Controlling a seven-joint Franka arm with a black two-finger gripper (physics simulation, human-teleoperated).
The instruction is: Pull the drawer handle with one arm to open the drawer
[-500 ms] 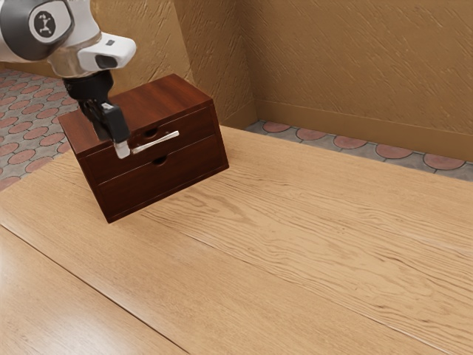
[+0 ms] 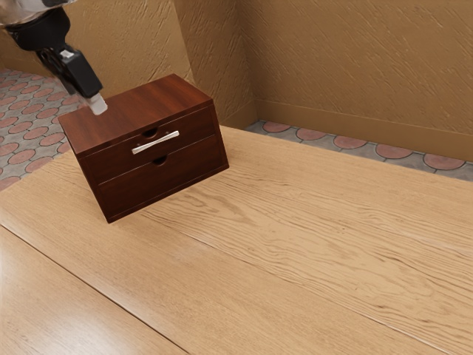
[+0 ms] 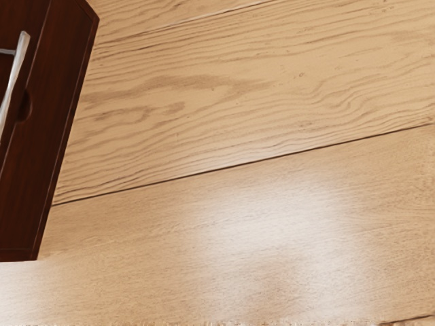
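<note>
A dark wooden cabinet (image 2: 144,144) with two drawers stands on the table at the exterior view's left. The upper drawer front (image 2: 151,140) carries a silver bar handle (image 2: 155,142); the lower front (image 2: 162,174) has only a finger notch. Both fronts sit flush with the cabinet. My gripper (image 2: 97,106) hangs above the cabinet's top left corner, clear of the handle and touching nothing. In the wrist view the cabinet's front (image 3: 41,136) and a piece of the handle (image 3: 12,75) lie off to one side of my hand.
The wooden table (image 2: 295,237) stretches wide to the exterior view's right and front of the cabinet. A textured wall (image 2: 332,59) rises behind, and a tiled floor (image 2: 22,126) lies past the table's left edge.
My gripper has left the handle's left end and risen up and to the left, above the cabinet's corner. The drawer fronts and cabinet have not moved.
</note>
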